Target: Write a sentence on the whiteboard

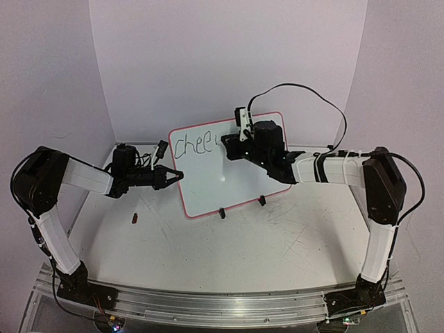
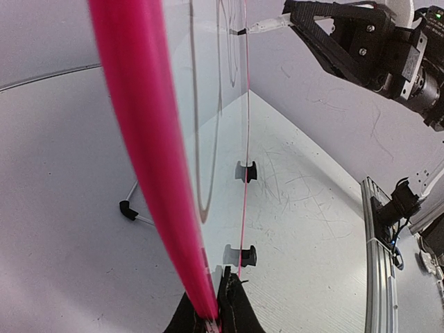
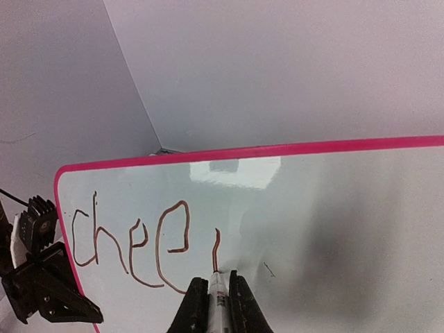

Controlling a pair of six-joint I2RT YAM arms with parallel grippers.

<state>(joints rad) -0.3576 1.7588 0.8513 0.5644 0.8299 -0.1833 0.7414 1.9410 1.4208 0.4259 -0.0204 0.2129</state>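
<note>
Continuing the sentence likely needed light, steady pressure: right gripper clamped the marker bottom-centre, left gripper pinched the whiteboard at its left edge.

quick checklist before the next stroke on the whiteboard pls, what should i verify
1. left gripper clamped on whiteboard edge: ok.
2. marker gripped in right gripper: ok.
3. marker tip at the foot of the stroke after "chee": ok; pressure: cannot tell.
4. lettering forms a full sentence: not ok, only "chee" plus one stroke.
5. blank board right of that stroke: ok.
6. both clip feet on the table: ok.
</note>
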